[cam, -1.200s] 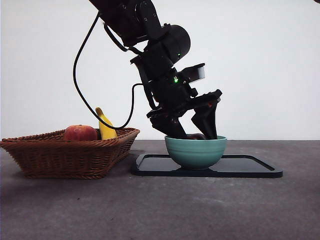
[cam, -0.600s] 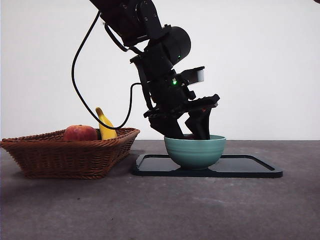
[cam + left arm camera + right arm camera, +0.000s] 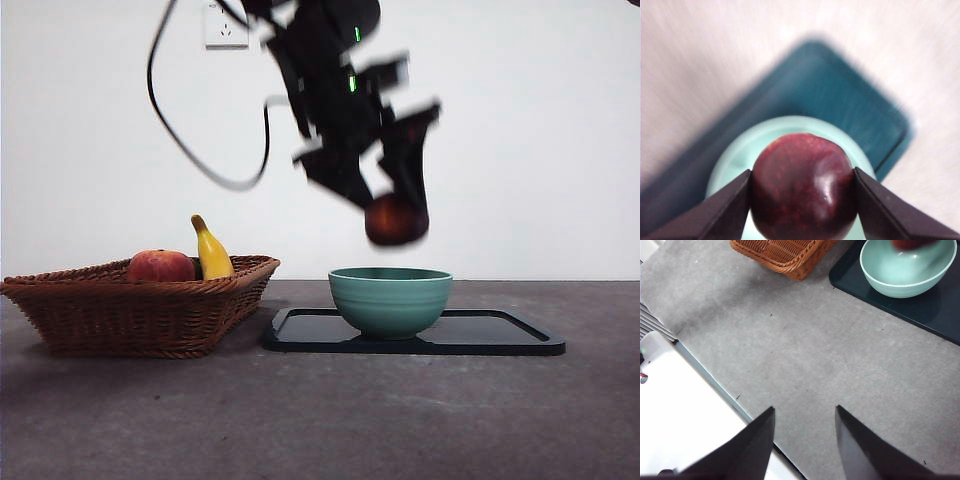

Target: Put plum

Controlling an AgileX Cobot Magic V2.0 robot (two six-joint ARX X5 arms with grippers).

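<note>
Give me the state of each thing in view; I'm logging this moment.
plum: held in the air above the bowl
left gripper: shut on the plum
right gripper: open, holding nothing
bowl: upright on the tray, nothing visible inside
tray: flat on the table
basket: holds a red-orange fruit and a banana

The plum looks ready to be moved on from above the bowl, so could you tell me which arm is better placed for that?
Left. The left gripper already clamps the plum above the bowl. The right gripper hangs open over bare table, away from it.
</note>
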